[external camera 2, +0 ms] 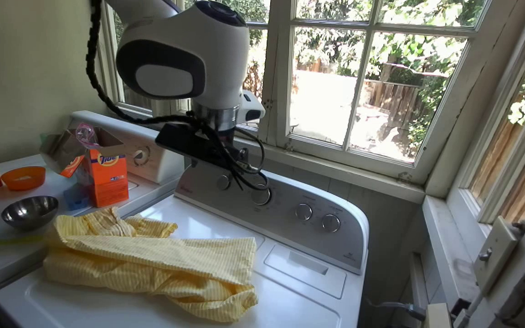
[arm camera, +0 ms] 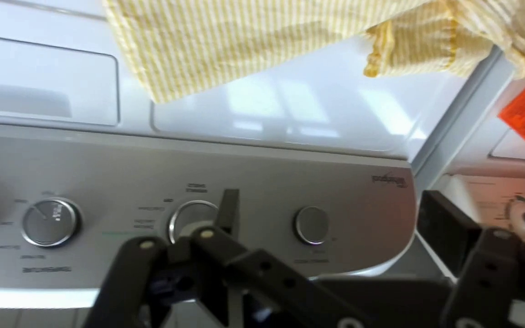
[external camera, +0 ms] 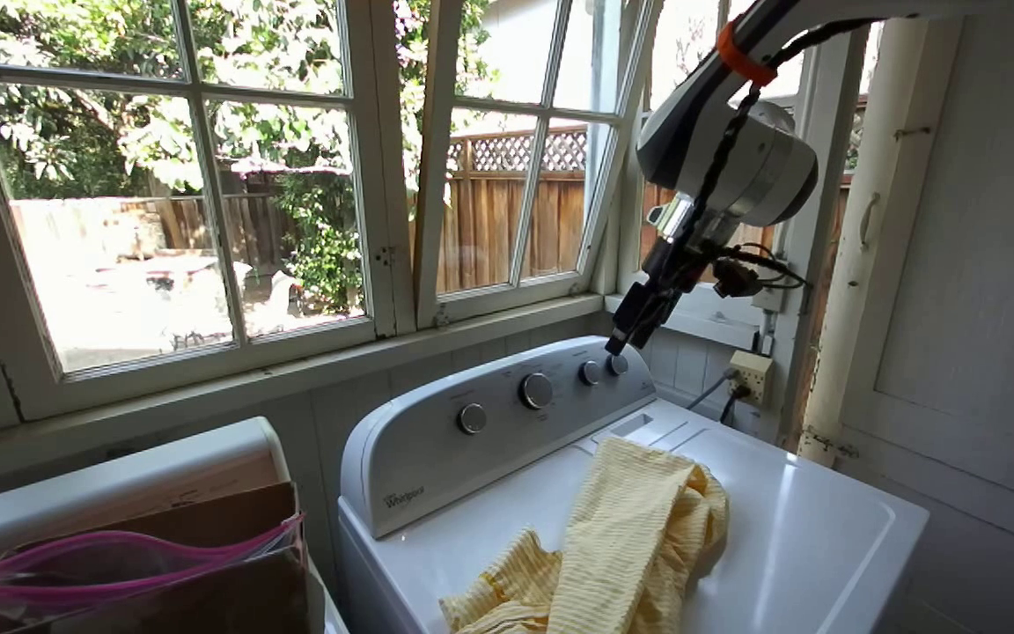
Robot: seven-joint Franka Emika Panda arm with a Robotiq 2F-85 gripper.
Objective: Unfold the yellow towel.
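Note:
The yellow towel (external camera: 617, 537) is a pale yellow striped cloth lying bunched and folded on the white washer top (external camera: 789, 502). In an exterior view it stretches across the top (external camera 2: 153, 255), with a long folded strip over wrinkled layers and a gathered end near the neighbouring machine. In the wrist view a flat corner (arm camera: 226, 41) lies at the upper part of the picture. My gripper (external camera: 628, 339) is above the control panel, behind the towel and apart from it. In the wrist view its fingers (arm camera: 328, 209) are wide apart with nothing between them.
The control panel (external camera 2: 285, 214) with knobs rises at the washer's back, below the windows. On the neighbouring machine stand an orange Tide box (external camera 2: 107, 177), a metal bowl (external camera 2: 30, 212) and an orange bowl (external camera 2: 23, 177). A pink-edged bag (external camera: 120, 563) sits in a cardboard box.

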